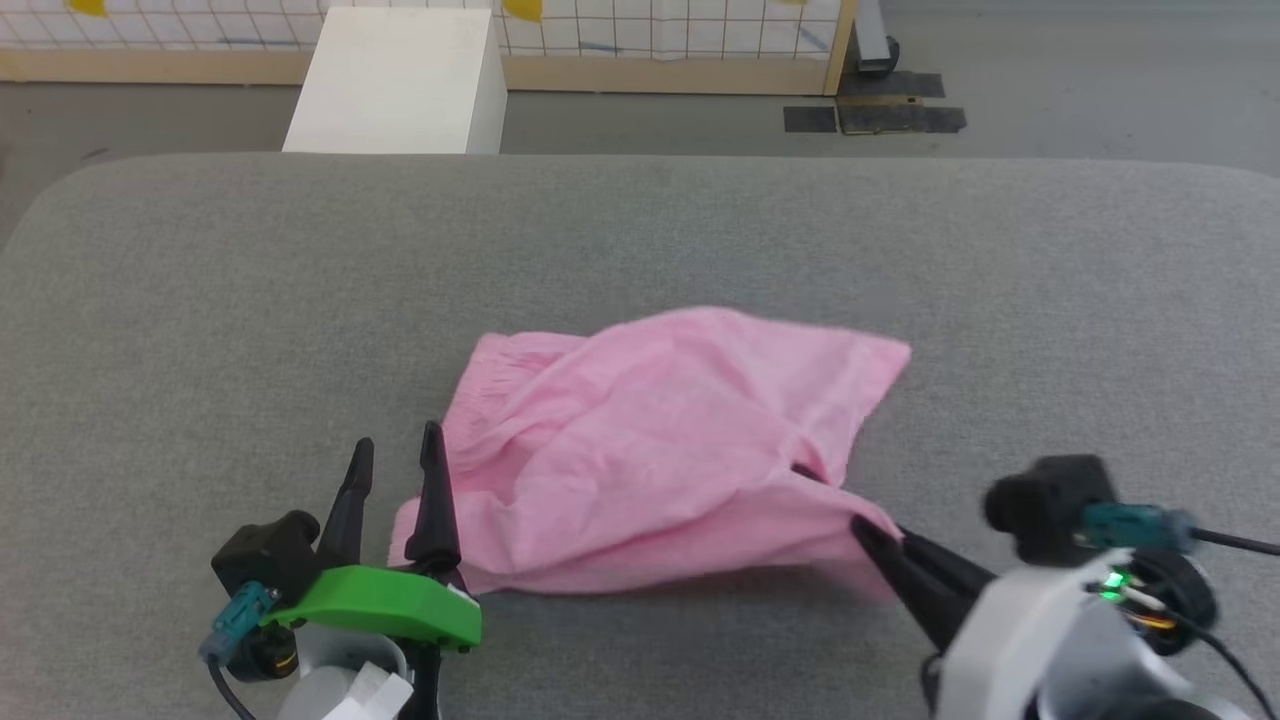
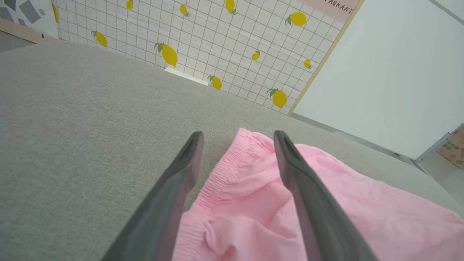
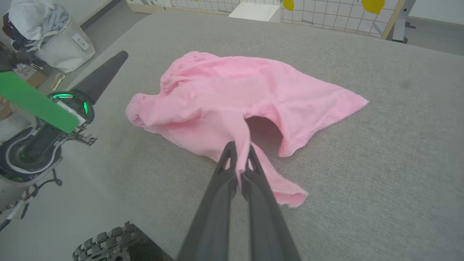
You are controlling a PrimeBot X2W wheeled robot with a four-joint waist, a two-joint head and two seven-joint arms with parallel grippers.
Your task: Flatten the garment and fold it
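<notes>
Shorts (image 1: 660, 440), light pink and thin, rumpled in the middle of the grey table (image 1: 200, 300). Sits bunched, not flat: gathered waistband (image 2: 221, 170) at the left end, one leg flaring out to the far right, loose folds heaped across the middle. Pinched at the near edge by the right gripper (image 3: 239, 148), fingers clamped on a ridge of cloth, a leg opening gaping just beside. Left gripper (image 1: 397, 437) spread wide at the waistband, gripping nothing. Off to the table's left, a pale bag (image 3: 54, 47) stuffed with white and greyish cloth. Beyond the far edge, a white box (image 1: 400, 80) on the floor, contents hidden.
</notes>
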